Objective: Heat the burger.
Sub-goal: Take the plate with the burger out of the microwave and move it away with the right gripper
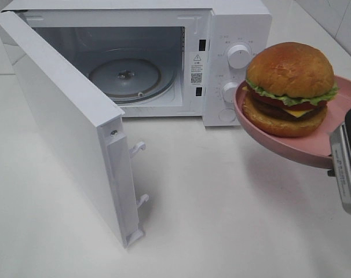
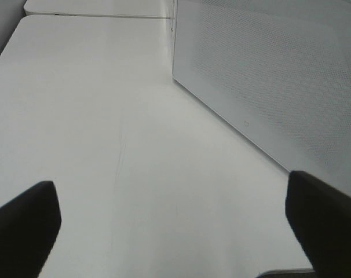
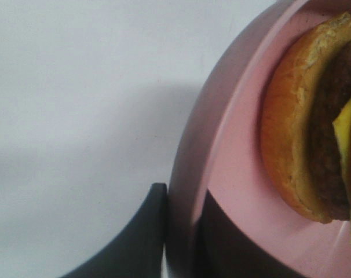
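My right pincer (image 3: 184,231) pinches the pink plate (image 3: 233,150) by its rim; burger (image 1: 290,87) sits just beyond my fingertips, upright, bun dome up, stack axis vertical. My left pincer (image 2: 172,223) spread wide, holding nothing.

I count one burger (image 1: 289,87), one plate (image 1: 268,134), one microwave (image 1: 236,23) with two knobs (image 1: 239,55), door (image 1: 65,124) open.

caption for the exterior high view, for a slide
Right tool holds the pink plate with the burger in the air beside the open microwave.
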